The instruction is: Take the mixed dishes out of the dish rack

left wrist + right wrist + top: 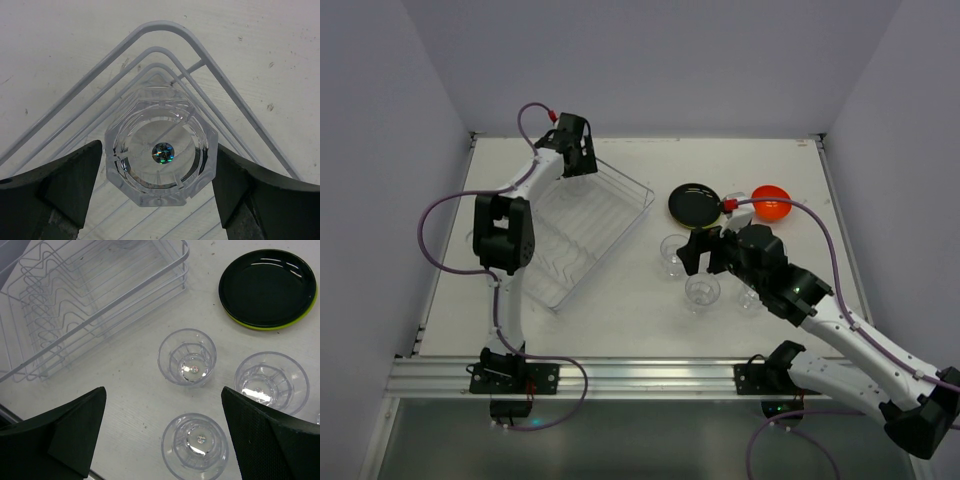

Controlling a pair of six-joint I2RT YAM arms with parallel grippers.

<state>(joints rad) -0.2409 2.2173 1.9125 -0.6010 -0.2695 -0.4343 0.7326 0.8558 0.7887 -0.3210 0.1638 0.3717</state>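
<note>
Surface: flat white table (620, 330), matte, lightly scuffed, boxed in by plain pale grey-lilac walls (650, 60); a ribbed aluminium rail (640, 375) runs along the 6 o'clock edge. Dish rack (638, 190): silvery wire basket, rectangular with rounded corners, lying skewed at about 9 o'clock from table centre, zig-zag prongs along one side. Black plate (694, 204): round, glossy, at 1 o'clock, stacked on the lime-green plate (260, 327), of which only a thin crescent of rim shows. Orange-red bowl (771, 203): smooth, shiny, just beside the plates at 2 o'clock. At least four clear cups stand upright on the table near centre (187, 356) (195, 445) (271, 381), faceted transparent plastic, well apart from the rack. One more clear cup (161, 152), octagonal base seen from above, sits in the rack's 12 o'clock corner. Left gripper (578, 158): jaws spread wide, one dark finger on each side of this cup and very close to its wall; cannot tell whether they touch it. Right gripper (162, 392): jaws fully apart, holding nothing, above the table cups.
</note>
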